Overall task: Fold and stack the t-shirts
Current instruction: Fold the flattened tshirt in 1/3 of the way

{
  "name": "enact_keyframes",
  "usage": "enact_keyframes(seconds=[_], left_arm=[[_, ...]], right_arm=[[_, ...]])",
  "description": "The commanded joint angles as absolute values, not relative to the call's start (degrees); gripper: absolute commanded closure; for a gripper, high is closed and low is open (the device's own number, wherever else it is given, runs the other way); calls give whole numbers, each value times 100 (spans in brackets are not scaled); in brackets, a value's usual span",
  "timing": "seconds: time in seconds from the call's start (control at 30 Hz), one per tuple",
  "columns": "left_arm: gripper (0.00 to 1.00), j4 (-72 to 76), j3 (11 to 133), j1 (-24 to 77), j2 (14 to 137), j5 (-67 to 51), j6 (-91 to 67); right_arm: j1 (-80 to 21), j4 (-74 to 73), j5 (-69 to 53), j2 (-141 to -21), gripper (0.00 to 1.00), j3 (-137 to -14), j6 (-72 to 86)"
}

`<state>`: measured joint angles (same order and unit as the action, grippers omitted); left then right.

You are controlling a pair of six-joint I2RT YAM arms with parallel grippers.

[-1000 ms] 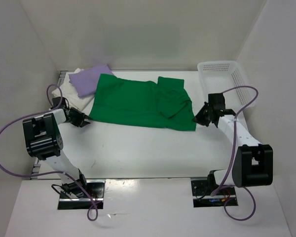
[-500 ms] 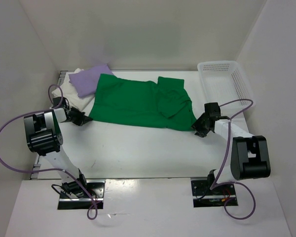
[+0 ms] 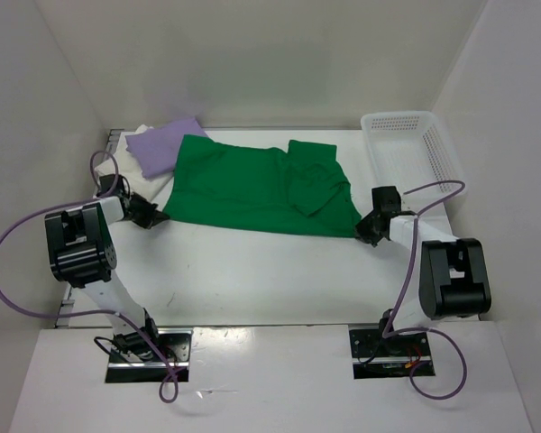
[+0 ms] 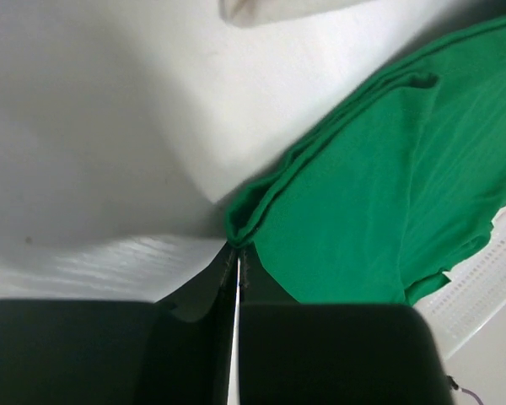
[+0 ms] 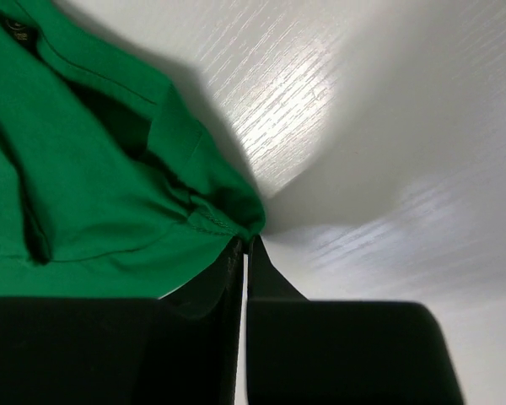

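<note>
**Colleague:** Where's the green t-shirt (image 3: 257, 188), and why are both arms down at its edge?

**Me:** It lies spread across the middle of the table (image 3: 252, 271), with one sleeve rumpled on the right. My left gripper (image 4: 236, 251) is pinched tight on its near left corner and my right gripper (image 5: 243, 245) on the near right corner. I reckon that lets me lift the near hem evenly for a fold.

**Colleague:** How does the cloth look?

**Me:** Soft, thin knit, doubled at the stitched hem. The lavender t-shirt (image 3: 162, 144) lies folded, partly on the white t-shirt (image 3: 137, 171), far left. The perforated plastic basket (image 3: 406, 118) stands far right.
</note>
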<state>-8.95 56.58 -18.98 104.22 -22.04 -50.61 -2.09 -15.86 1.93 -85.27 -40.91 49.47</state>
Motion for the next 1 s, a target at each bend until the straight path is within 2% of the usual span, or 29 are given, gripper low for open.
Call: enact_keyframes(seconds=[0.0,0.13,0.37,0.53,0.7,0.73,0.77,0.8,0.83,0.9,0.97], left_arm=[[100,-1088,5616,-1881,9976,-1898,-4755],[100,-1344,5213,-2038,9485,-1898,-4572],[100,-2020,4712,-2276,8816,-1924,-4193],[100,-2776,4317,-2557,8087,-2170,-3930],[100,-3594,4315,-2689,7507,-2548,-3929],[100,-3769,4315,-2689,7436,-2549,-3929],[96,-3770,4315,-2689,7436,-2601,-3929],[80,-3849,4255,-2750,7357,-2715,-3929],[66,-3850,4176,-2751,7356,-2716,-3929],[41,-3850,4175,-2751,7207,-2769,-3929],[28,-3850,4175,-2751,7137,-2769,-3990]], right_arm=[[-185,-1685,702,-7964,100,-4122,5088],[-45,-2432,844,-7024,100,-3947,5142],[79,-3496,211,-5705,100,-3656,5826],[79,-4567,149,-4870,100,-4130,5968],[79,-5430,290,-4747,100,-4868,5634],[79,-5536,290,-4685,94,-4921,5547],[79,-5676,290,-4632,87,-5000,5485],[79,-5756,290,-4580,79,-5062,5484],[79,-5844,290,-4579,60,-5123,5389],[79,-6099,368,-4579,47,-5343,5186],[79,-6240,483,-4579,39,-5536,5072]])
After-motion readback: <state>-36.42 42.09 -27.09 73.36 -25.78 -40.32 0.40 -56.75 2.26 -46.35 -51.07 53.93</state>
